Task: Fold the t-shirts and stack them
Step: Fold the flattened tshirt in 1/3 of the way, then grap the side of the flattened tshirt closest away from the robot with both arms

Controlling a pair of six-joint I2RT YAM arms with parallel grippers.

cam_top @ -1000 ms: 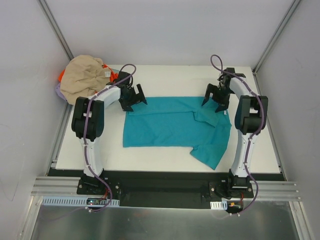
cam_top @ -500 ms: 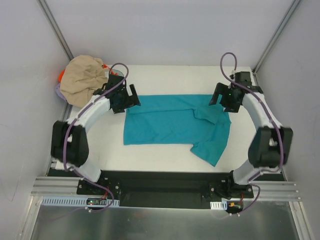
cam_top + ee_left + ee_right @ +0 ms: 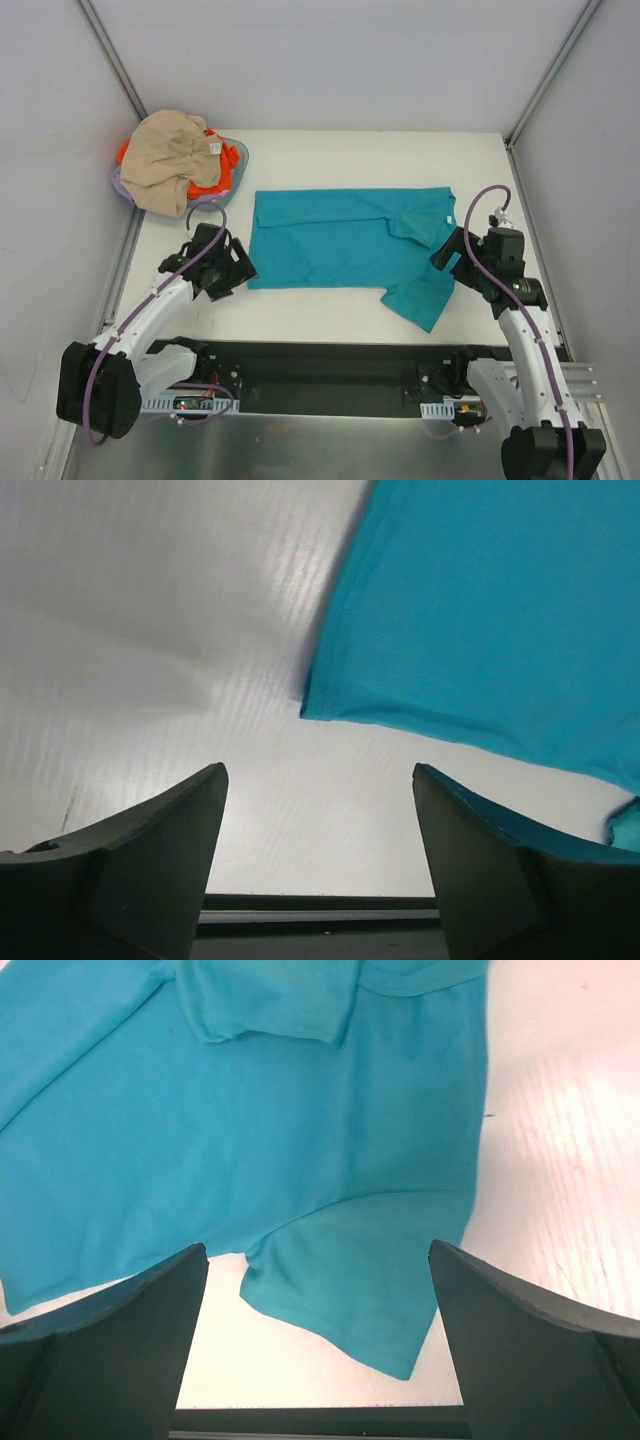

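Cannot see most of the orange t-shirt [image 3: 222,175] or the basket [image 3: 240,156] beneath the beige t-shirt [image 3: 165,160]; cannot read its white label [image 3: 213,146].

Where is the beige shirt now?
In the overhead view the beige shirt lies crumpled at the far left corner of the table, heaped over the orange shirt in the lavender basket, apart from the teal shirt.

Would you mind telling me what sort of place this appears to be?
Most likely a robotics lab test cell: a white table boxed in by plain grey panels, aluminium rails at the near edge, and two robot arms beside a teal t-shirt.
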